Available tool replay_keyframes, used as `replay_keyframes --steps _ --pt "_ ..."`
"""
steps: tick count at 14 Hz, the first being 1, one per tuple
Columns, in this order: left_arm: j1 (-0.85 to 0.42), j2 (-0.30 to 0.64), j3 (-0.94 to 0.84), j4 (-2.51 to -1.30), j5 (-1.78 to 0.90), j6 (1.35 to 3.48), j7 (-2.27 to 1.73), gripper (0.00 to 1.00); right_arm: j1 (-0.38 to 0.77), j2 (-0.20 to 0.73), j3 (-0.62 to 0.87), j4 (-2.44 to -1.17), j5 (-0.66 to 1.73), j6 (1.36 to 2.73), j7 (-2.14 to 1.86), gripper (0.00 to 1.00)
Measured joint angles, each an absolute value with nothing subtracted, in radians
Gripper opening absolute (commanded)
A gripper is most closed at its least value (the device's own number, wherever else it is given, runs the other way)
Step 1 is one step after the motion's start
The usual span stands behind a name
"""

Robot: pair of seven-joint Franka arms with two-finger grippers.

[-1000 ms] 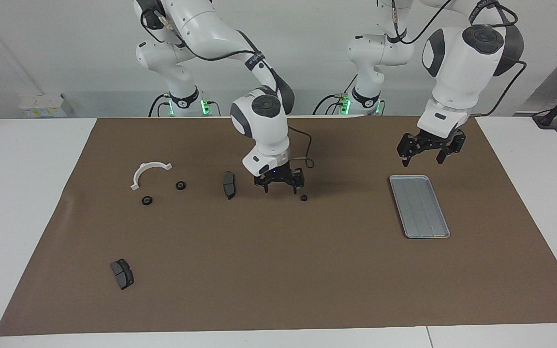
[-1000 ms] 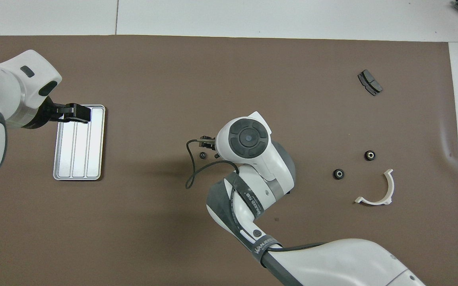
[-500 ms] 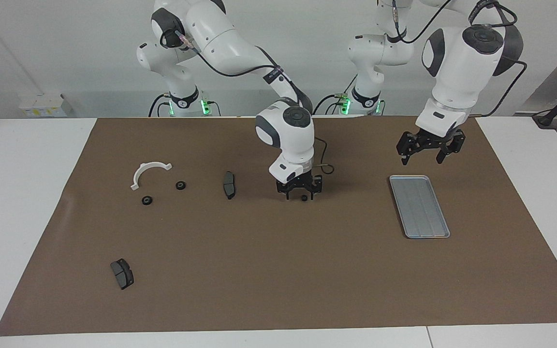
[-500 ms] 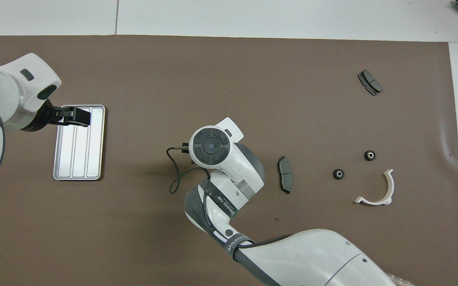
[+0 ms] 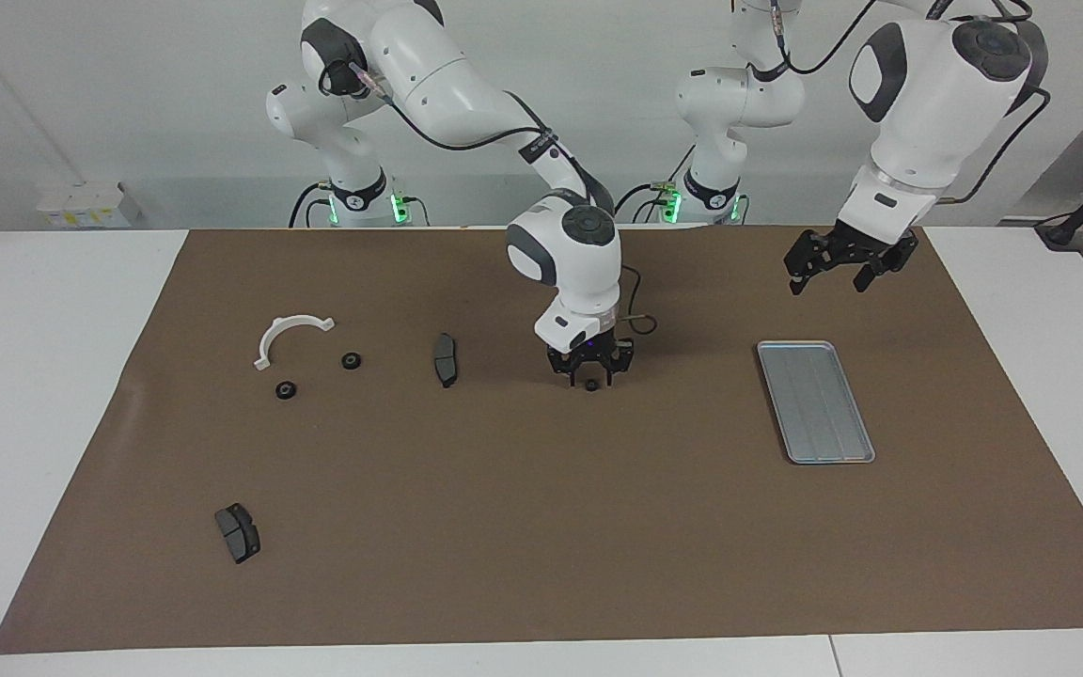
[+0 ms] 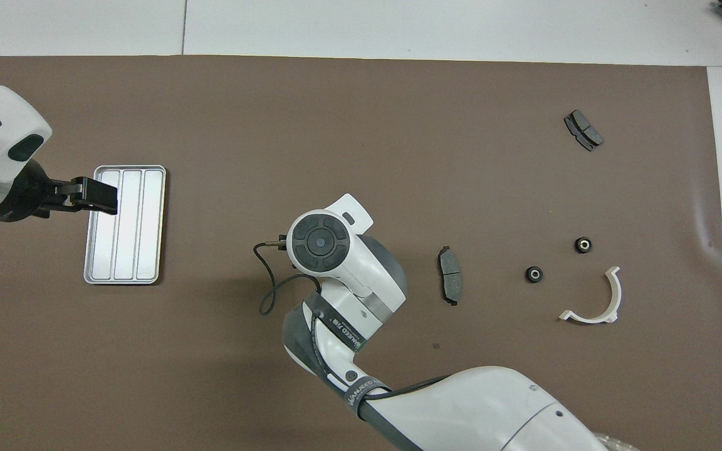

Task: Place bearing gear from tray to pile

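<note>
Right gripper (image 5: 589,378) jaws spread around a small black ring gear (image 5: 591,385); left gripper (image 5: 849,268) released, tray's (image 5: 816,401) 12 o'clock.

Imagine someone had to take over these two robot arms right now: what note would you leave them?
Right gripper: low over a lone black gear mid-table, fingers open either side of it, not yet gripping.
Left gripper: open, empty, waiting in the air near the tray's end nearest the robots.
Tray: holds nothing, at the left arm's end of the table.
Pile: two black gears beside the white half-ring bracket, at the right arm's end.
Done: the gear is off the tray.
Left: grip the lone gear and carry it to the pile.
</note>
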State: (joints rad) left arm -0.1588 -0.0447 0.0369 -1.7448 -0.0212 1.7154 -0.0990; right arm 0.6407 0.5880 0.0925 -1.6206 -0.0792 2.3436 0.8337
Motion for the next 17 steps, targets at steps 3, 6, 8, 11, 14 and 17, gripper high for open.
replay_keyframes --steps 3,6,8,11,14,17 --pt "-0.157 -0.080 0.038 -1.743 -0.021 1.713 -0.100 1.00 0.642 0.589 0.091 -1.623 -0.088 2.346 0.834 0.30" --pt "-0.148 -0.085 0.038 -1.745 -0.021 1.708 -0.100 1.00 0.642 0.589 0.091 -1.623 -0.108 2.346 0.834 0.07" --pt "-0.148 -0.085 0.037 -1.748 -0.021 1.705 -0.100 1.00 0.643 0.588 0.091 -1.623 -0.123 2.346 0.834 0.00" --pt "-0.148 -0.085 0.036 -1.748 -0.021 1.706 -0.099 1.00 0.642 0.587 0.084 -1.621 -0.138 2.341 0.834 0.00" --pt "-0.149 -0.085 0.030 -1.748 -0.021 1.700 -0.099 1.00 0.616 0.564 0.068 -1.622 -0.139 2.327 0.834 0.00" --pt "-0.149 -0.085 0.029 -1.748 -0.021 1.693 -0.098 1.00 0.518 0.469 0.066 -1.693 -0.142 2.286 0.806 0.00"
